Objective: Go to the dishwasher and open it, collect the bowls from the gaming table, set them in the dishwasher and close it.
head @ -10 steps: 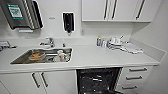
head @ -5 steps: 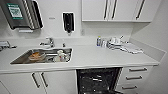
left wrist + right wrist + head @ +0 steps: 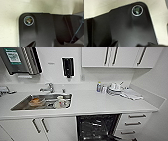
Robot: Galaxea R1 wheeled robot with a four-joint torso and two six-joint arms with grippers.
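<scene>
Below the tabletop's [image 3: 100,103] front edge, right of the sink [image 3: 42,101], the dishwasher [image 3: 96,127] stands open, dark racks exposed, presumably ready for loading; either end effector's opening cannot be told.

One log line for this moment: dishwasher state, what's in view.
stage: at counter | built-in under-counter dishwasher: open, dark wire racks visible | steel sink: dishes inside | white countertop: white dishes at right

dishwasher [image 3: 96,127] open under counter [image 3: 100,103], sink [image 3: 42,101] to its left
</scene>
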